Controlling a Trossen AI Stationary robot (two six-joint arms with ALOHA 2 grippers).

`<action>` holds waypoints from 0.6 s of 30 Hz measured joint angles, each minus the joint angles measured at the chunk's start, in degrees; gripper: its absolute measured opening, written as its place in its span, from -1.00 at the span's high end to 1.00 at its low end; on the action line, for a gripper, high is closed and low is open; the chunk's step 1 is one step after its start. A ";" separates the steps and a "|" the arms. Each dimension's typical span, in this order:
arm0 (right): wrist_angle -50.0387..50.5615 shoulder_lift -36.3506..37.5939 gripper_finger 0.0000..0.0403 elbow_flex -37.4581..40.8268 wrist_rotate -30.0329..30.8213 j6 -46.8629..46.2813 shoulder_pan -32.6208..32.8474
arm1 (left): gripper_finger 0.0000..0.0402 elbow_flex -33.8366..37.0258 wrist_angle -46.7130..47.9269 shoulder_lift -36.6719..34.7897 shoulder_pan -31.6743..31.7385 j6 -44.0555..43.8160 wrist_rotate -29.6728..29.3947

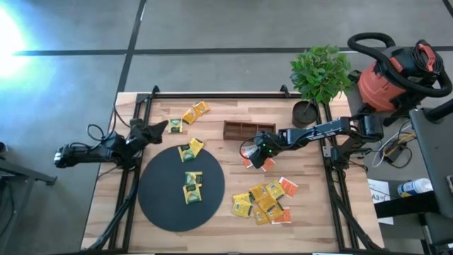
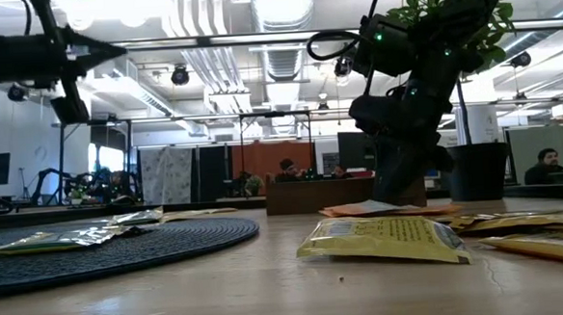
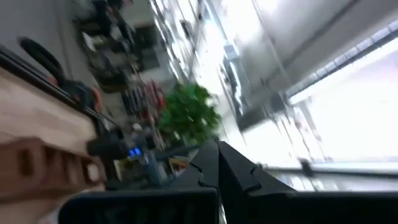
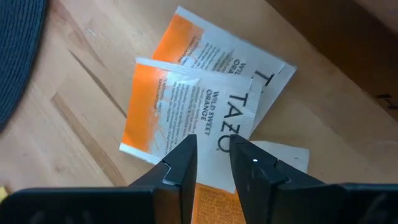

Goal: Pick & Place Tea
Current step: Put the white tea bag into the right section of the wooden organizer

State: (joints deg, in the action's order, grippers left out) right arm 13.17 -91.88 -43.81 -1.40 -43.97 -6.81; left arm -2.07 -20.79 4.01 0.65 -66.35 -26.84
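Here, the right claw [image 4: 211, 163] hangs over orange-red sachets [image 4: 205, 93].
Arm stretched low from the desk's [image 1: 311, 212] right edge, fingers slightly parted, gripping nothing; left claw [image 1: 161, 127] closed near the left edge.

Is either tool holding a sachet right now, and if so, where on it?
No hold shows. The right tool hovers over the orange sachets, fingers slightly parted with nothing between them. The left tool is shut on nothing, at the table's left.
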 joint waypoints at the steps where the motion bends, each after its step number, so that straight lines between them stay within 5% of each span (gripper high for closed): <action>1: -0.02 0.00 0.52 0.00 -0.38 0.00 0.00 | 1.00 -0.86 -0.20 1.28 -0.03 0.34 1.84; 6: 0.02 0.00 0.55 0.00 -1.16 0.00 0.04 | 0.92 -7.59 0.17 12.25 -0.03 3.40 5.45; 13: 0.05 0.01 0.59 0.00 -2.14 -0.49 0.01 | 0.45 -17.01 1.83 34.70 0.04 12.29 5.97; 18: 0.13 0.83 0.58 0.00 -3.64 -1.48 0.06 | 0.43 -20.25 3.72 49.34 0.10 18.99 11.20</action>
State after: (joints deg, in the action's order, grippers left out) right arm 13.29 -91.05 -43.81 -5.04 -45.45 -6.75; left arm -22.32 -17.07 53.35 0.75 -47.36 -15.64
